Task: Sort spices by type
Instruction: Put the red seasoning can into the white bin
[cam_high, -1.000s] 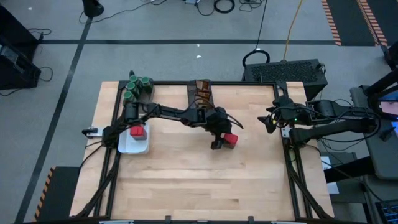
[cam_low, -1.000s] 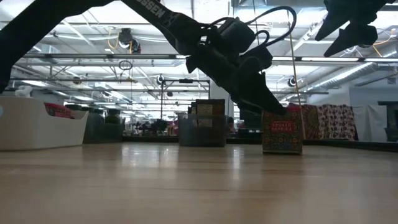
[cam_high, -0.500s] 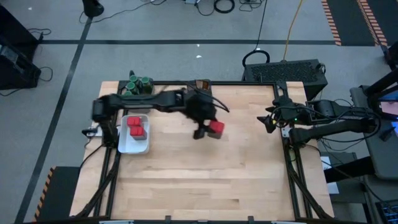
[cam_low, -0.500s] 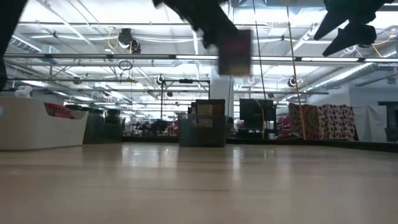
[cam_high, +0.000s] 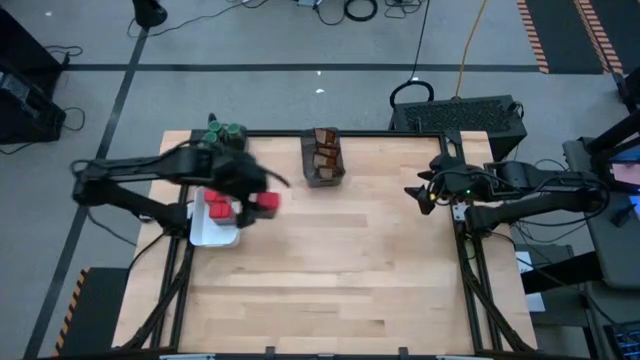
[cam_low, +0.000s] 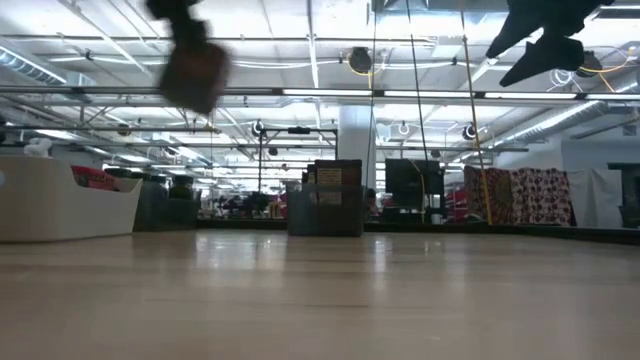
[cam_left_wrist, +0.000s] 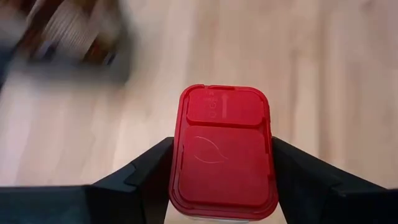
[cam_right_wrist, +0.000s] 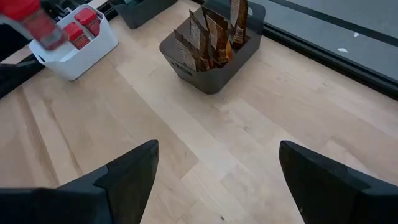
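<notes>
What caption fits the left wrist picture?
Left claw clamps a red spice container above the wooden table.

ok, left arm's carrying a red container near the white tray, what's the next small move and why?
Probably carry on over the white rectangular tray and lower. The left gripper is shut on the red blocky lidded container, in the air beside the tray, where two red containers already sit. The right gripper waits open.

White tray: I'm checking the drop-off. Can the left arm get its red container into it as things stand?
Probably yes: the left gripper holds the red container beside the white tray, nothing between them.
</notes>
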